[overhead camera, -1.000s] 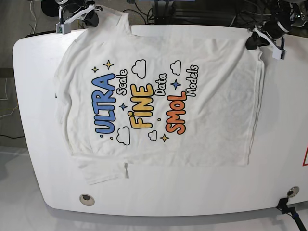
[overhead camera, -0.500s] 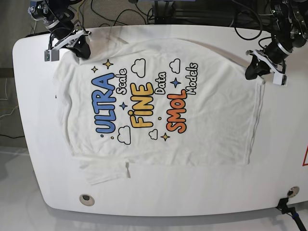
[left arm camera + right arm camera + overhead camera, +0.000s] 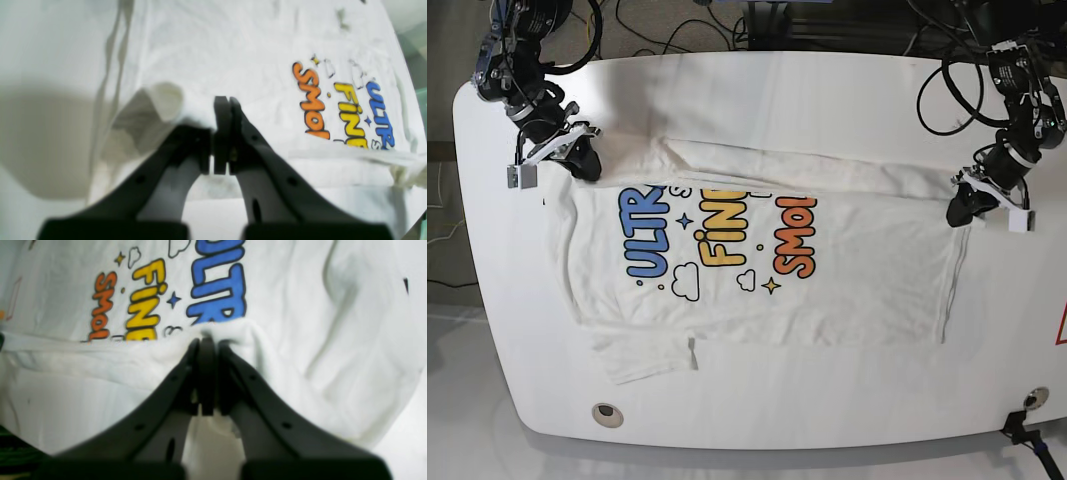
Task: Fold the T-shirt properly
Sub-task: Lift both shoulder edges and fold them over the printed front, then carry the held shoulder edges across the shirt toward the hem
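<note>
— What had changed by then? A second before, we had the T-shirt point(image 3: 757, 260) lying flat on the worktop point(image 3: 827, 400) with the whole print showing, both end effectors up at its far edge.

— By this moment we had drawn that far edge toward us, across the shirt. The folded band lay over the upper part of the print, so in the base view only "ULTR", "FIN" and "SMO" showed. The left end effector point(image 3: 963, 208) was fully closed on a bunched corner of cloth at the shirt's plain end, and the right end effector point(image 3: 579, 164) was pinched shut on the cloth just beside the blue letters.

— So what did that mean for the fold?

— We judged the first lengthwise fold to be about half carried over, with the near edge and the sleeve at the near side still unfolded.

— What couldn't we make out?

— Both wrist views were blurred. The smaller words of the print were covered by the fold. We couldn't tell how many layers each end effector held, nor whether the far sleeve sat tidily under the band.
</note>
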`<state>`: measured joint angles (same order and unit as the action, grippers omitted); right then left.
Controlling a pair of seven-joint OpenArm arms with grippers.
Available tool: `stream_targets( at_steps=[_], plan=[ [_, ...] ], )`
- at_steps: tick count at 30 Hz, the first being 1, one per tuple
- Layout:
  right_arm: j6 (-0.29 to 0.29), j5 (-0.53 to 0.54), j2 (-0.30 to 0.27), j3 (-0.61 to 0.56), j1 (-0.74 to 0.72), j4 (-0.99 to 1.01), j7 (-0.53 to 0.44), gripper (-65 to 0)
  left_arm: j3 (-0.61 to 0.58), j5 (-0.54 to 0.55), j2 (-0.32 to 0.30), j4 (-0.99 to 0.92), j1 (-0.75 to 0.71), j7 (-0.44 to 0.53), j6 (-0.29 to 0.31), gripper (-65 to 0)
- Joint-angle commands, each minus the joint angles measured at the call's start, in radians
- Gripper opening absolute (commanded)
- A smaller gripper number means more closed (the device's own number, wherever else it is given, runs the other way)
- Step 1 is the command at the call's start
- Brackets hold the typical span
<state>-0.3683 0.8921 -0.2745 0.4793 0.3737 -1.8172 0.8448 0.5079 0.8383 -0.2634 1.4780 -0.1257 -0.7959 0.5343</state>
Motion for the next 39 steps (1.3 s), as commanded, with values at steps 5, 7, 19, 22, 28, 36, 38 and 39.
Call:
stream_targets(
  at_steps=[5, 7, 19, 22, 28, 36, 38, 39],
  plan=[
    [-0.007, 0.012, -0.038, 0.006, -0.109, 0.073, -0.009, -65.0, 0.004, -0.057, -0.01, -0.058, 0.093, 0.013, 0.0, -65.0],
    [-0.007, 0.012, -0.055, 0.0, -0.134, 0.096, -0.009, -65.0, 0.004, -0.095, -0.006, -0.058, 0.114, 0.013, 0.002, -65.0],
    [-0.002, 0.009, -0.073, -0.061, -0.256, 0.165, -0.009, -65.0, -0.027, -0.109, -0.007, -0.17, 0.215, 0.017, 0.004, -65.0],
    [-0.005, -0.035, -0.07, -0.066, -0.275, 0.192, -0.009, -65.0, -0.027, -0.153, -0.009, -0.222, 0.254, 0.017, 0.007, -65.0],
    [-0.008, -0.074, -0.072, -0.066, -0.325, 0.27, -0.014, -65.0, -0.027, -0.178, -0.009, -0.228, 0.286, 0.017, 0.008, -65.0],
    [-0.007, -0.135, -0.087, -0.067, -0.382, 0.311, -0.014, -65.0, -0.056, -0.179, -0.01, -0.228, 0.303, 0.019, 0.008, -65.0],
    [-0.005, -0.181, -0.087, -0.067, -0.39, 0.311, -0.012, -60.0, -0.058, -0.179, -0.01, -0.228, 0.303, 0.02, 0.005, -56.6],
    [-0.004, -0.202, -0.087, -0.067, -0.39, 0.311, -0.011, -54.9, -0.058, -0.179, -0.01, -0.228, 0.303, 0.026, 0.004, -49.4]
  ],
)
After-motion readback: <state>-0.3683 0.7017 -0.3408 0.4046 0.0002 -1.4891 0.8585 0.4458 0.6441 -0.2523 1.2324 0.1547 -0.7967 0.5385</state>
